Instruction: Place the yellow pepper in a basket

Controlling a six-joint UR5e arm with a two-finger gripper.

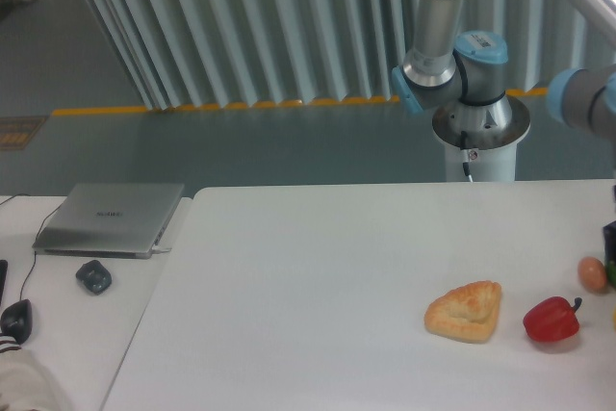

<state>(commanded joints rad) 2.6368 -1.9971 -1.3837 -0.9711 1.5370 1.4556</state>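
arm [452,36] reaching right, wrist off-frame

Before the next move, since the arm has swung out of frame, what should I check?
1. Yellow pepper in sight: cannot tell; only a yellow sliver at the right edge.
2. Gripper in sight: not ok.
3. Grip on the pepper: cannot tell.
4. Basket in sight: not ok.
5. Red pepper and pastry lying apart on the table: ok.
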